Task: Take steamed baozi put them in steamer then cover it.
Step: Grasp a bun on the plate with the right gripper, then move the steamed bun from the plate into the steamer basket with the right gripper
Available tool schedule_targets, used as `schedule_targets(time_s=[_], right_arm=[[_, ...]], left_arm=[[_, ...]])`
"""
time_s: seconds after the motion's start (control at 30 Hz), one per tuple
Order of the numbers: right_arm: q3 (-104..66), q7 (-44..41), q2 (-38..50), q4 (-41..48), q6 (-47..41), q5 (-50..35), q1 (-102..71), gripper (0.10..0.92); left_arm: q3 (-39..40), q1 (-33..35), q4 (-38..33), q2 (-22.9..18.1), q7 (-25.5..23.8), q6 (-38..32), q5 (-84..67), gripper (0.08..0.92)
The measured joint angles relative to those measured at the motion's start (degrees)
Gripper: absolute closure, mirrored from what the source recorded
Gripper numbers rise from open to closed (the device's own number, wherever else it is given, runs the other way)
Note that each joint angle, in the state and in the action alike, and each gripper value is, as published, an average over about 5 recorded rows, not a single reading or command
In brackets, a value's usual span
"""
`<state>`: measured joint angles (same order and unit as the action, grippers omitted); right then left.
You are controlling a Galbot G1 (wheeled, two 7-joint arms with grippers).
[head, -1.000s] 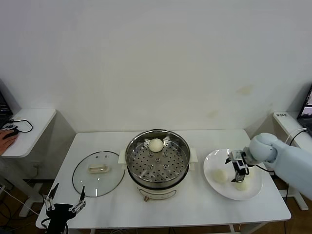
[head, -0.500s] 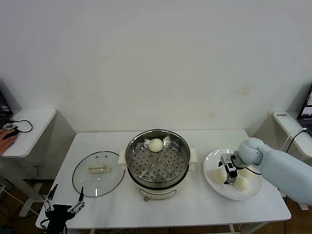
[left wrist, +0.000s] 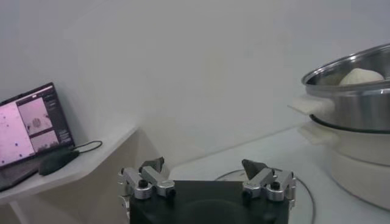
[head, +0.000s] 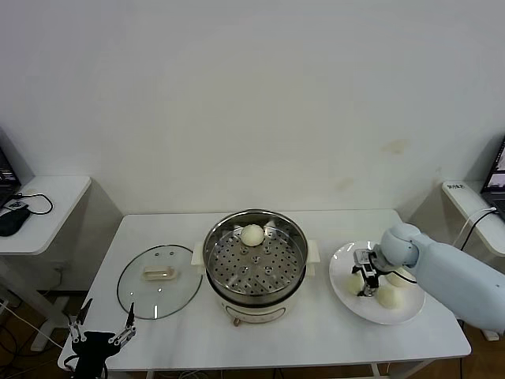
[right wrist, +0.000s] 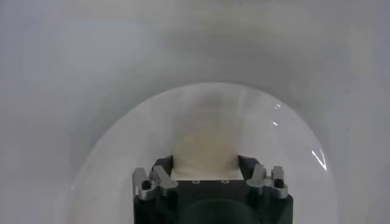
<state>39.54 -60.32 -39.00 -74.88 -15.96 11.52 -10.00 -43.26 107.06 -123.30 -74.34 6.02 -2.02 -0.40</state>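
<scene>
On the plate (head: 341, 298) at the table's right, my right gripper (head: 364, 283) has its fingers spread around a baozi (right wrist: 204, 152), not closed on it. One bun (head: 252, 234) sits in the steamer (head: 254, 257); the cover (head: 158, 279) lies left. My left gripper (left wrist: 206, 178) waits open.

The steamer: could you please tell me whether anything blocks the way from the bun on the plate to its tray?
Nothing visible does. The steamer stands uncovered, its lid flat on the table to its left. The right end effector straddles a bun on the plate; bare table lies between. One bun occupies only the tray's far edge.
</scene>
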Motion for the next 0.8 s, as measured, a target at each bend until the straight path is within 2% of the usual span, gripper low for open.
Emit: schedule_targets(time_s=[0.43,0.8], right_arm=[[4.05,-2.34,3.6,-3.9,-1.68,-3.79,8.29,0.384],[14.71,-1.3,4.46,-11.54,-5.46,-14.87,28.31,0.366]], left_arm=[[0.06,0.26,-0.96,0.45,0.02,-0.01,-0.08,0.177],[0.67,-0.29,-1.73,0.82,0.01,0.09,-0.04,0.177]])
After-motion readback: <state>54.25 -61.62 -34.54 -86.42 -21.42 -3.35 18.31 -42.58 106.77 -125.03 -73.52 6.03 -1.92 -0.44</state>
